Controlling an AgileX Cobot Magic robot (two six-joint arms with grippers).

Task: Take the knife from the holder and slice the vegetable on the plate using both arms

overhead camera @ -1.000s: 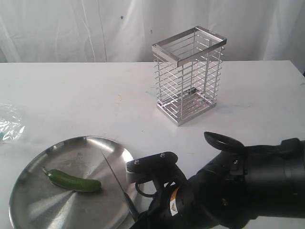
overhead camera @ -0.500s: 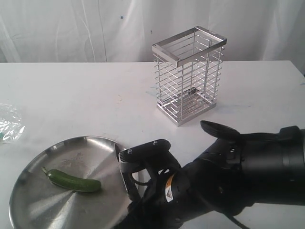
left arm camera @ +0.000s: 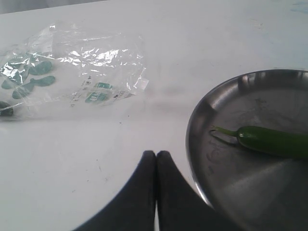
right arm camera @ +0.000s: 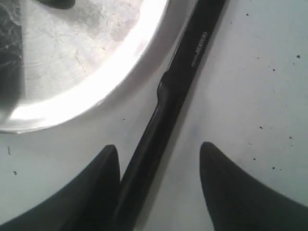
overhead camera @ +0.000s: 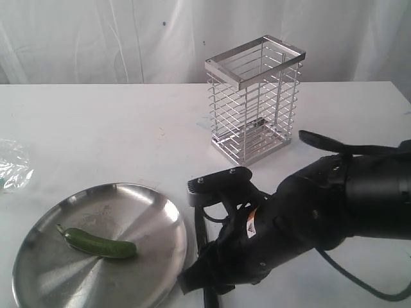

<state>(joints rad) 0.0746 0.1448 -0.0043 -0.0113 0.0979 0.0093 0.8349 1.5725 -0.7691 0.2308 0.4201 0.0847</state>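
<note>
In the exterior view's lower right, the right arm point(overhead camera: 321, 212) hides most of the knife point(right arm camera: 190, 53), which lies flat on the table point(overhead camera: 96, 128) just beside the rim of the plate point(overhead camera: 128, 196). The right gripper point(right arm camera: 159, 148) is spread wide astride the handle and grips nothing, though one finger may touch it. The vegetable point(overhead camera: 99, 244) lies on the plate, lower left. The left gripper point(left arm camera: 156, 156) is pressed closed and empty near the plate. The holder point(overhead camera: 253, 102) stands upper centre, and a plastic bag point(overhead camera: 13, 167) sits at the left edge.
</note>
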